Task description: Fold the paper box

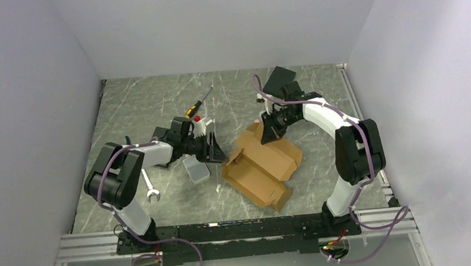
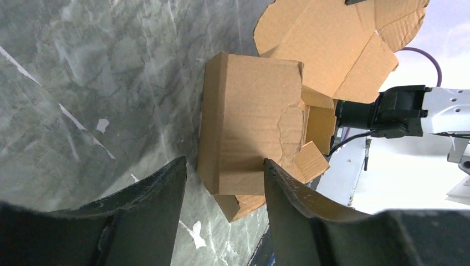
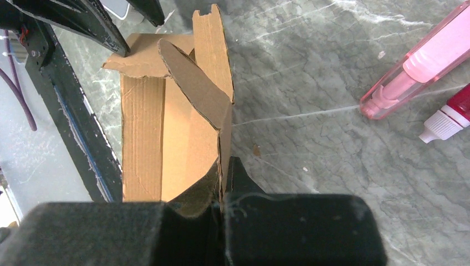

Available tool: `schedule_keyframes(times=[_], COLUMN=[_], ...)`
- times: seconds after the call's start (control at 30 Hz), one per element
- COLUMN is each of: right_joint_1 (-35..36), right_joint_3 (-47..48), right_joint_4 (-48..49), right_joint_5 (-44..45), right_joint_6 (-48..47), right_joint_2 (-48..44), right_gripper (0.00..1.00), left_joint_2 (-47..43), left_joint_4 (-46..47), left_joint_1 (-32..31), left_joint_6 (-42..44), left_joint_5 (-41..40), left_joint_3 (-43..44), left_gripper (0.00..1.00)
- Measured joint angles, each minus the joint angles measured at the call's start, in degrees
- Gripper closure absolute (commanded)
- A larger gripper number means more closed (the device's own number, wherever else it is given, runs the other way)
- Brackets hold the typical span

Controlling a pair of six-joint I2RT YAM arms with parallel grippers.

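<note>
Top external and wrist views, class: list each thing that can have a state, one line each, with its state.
paper box: partly folded, flaps open
left gripper: open, at the box's edge
right gripper: shut on a flap of the paper box
pink bottle: lying on its side

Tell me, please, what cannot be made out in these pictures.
- Right wrist view: how far the paper box reaches into the right pincer; its fingers cover that part.
- Left wrist view: whether the left pincer touches the box; one finger overlaps its edge.
- Right wrist view: the pink bottle, cut off by the right edge.
- Top view: the red-capped item, too small to identify.
</note>
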Motion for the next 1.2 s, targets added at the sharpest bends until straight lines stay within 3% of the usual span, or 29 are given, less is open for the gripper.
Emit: schedule_keyframes(times=[0.93,1.2], right_joint_1=[0.5,0.6], right_joint_3=[0.0,0.0], right_joint_4=[0.0,0.0], right_joint_5=[-0.8,-0.7], right_joint_6=[-0.4,-0.7], right_joint_2=[0.0,0.0], right_gripper=[1.00,0.84], left_joint_2=[6.4,6.4], left_joint_4=[8.9,7.1], left_joint_1=[0.6,-0.1], left_joint_6=[-2.6,-2.2], left_joint_5=[7.4,7.2], left_joint_3=[0.0,0.4], left_gripper=[0.43,0.43])
